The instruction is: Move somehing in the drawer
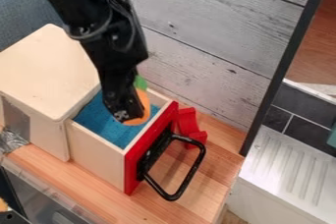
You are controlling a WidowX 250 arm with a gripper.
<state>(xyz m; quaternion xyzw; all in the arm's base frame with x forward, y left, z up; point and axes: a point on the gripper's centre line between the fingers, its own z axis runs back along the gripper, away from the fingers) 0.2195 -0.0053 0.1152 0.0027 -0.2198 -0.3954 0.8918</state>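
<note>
Gripper [123,113] hanging down left of the frame's centre, I am over the drawer [98,155], which stands pulled out, so the opening is done. The toy [145,104], orange with a green top, is already within the drawer's outline, over its blue floor; as I judge it, what remains is to set it where it should go and back out. It shows just right of my tip, partly hidden behind me, its green end towards the top of the frame. From this slant, to be fair, I cannot tell whether I am clamped on it or merely beside it.
</note>
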